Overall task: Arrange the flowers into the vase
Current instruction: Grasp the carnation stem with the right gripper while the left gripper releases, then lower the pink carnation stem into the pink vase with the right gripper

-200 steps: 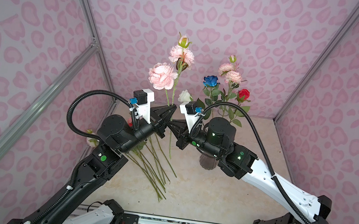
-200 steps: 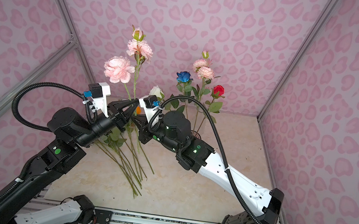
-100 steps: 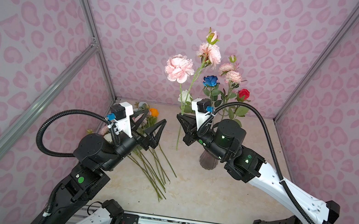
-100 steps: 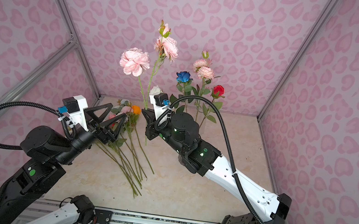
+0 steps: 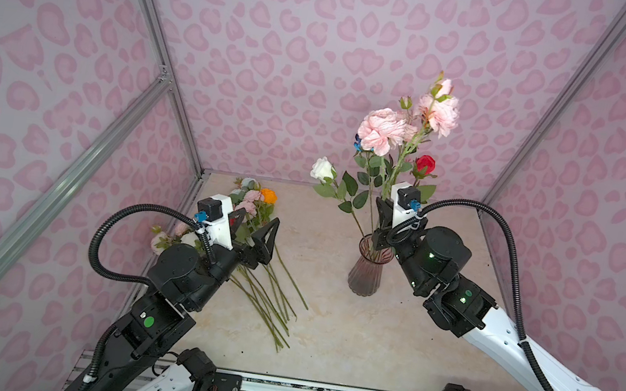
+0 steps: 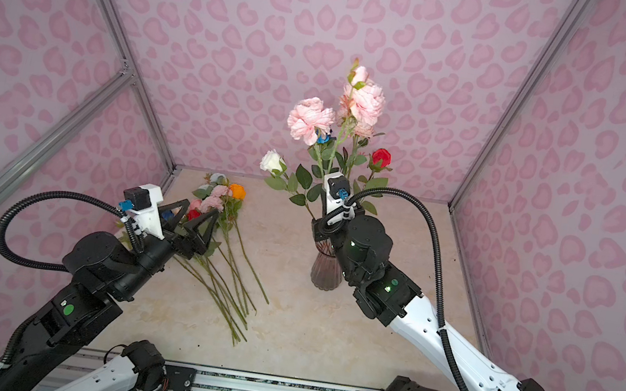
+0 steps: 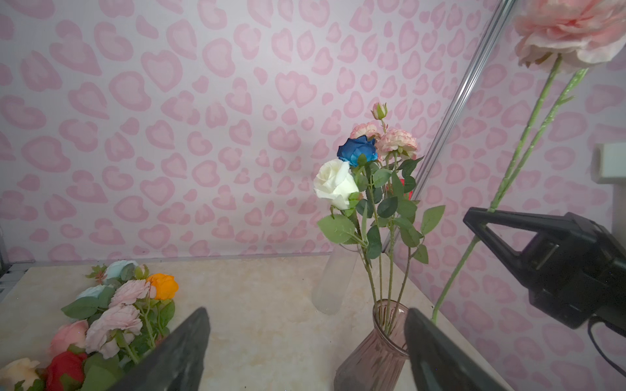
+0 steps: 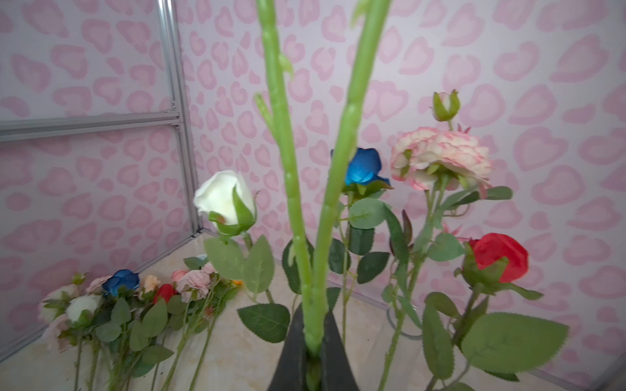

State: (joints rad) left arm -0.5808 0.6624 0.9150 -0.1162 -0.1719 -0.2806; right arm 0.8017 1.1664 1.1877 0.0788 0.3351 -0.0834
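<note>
While your right tool clamps a pink peony stem upright near the vase, apparently to lower it in, your left tool gapes empty over flowers lying on the table.

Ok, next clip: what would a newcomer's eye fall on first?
The tall pink peony spray, towering on the right, pinched at its stem by the right claw near the ribbed glass vase. Then the heap of loose flowers lying at back left, with the left claw open over it.
</note>
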